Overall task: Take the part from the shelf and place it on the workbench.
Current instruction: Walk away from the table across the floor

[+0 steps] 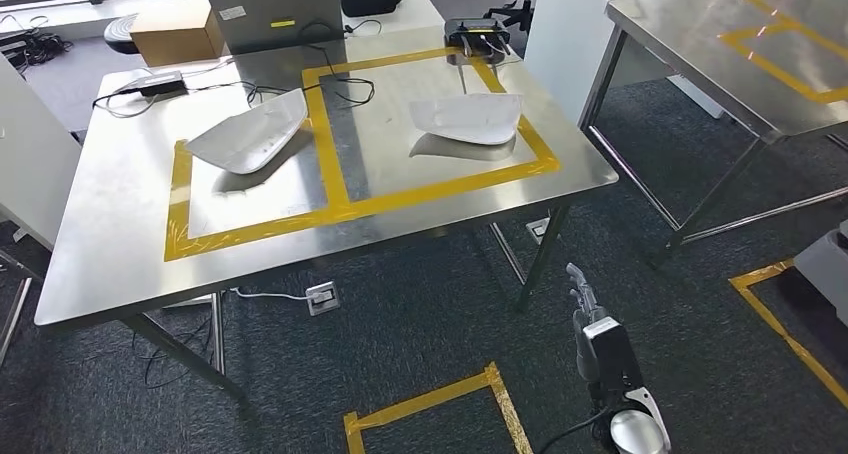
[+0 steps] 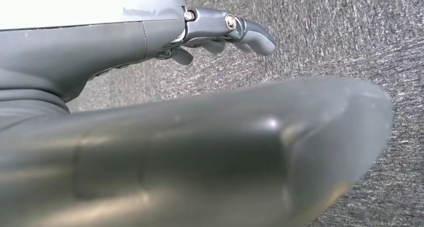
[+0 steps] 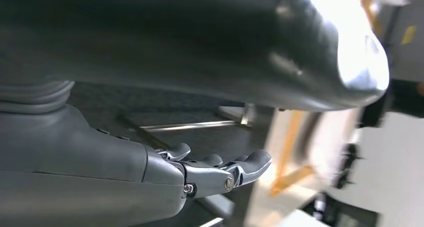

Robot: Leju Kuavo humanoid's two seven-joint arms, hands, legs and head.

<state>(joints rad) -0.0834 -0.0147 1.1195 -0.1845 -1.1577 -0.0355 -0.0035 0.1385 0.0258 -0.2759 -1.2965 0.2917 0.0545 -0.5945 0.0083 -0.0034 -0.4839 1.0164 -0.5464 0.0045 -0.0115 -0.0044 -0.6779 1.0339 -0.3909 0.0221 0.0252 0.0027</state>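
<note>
Two white parts (image 1: 252, 132) (image 1: 468, 117) lie inside the yellow tape frame (image 1: 328, 144) on the bench (image 1: 110, 234). Right robot hand (image 1: 585, 304) points forward and left robot hand (image 2: 220, 34) hangs, both empty, fingers apart.

Two white parts (image 1: 252, 132) (image 1: 470, 117) on taped workbench (image 1: 120, 224); right hand (image 1: 583, 296) empty, fingers apart, pointing forward

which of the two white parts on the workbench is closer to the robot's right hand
The white part in the right-hand taped square; the other part lies in the left square, farther from the right hand.
</note>
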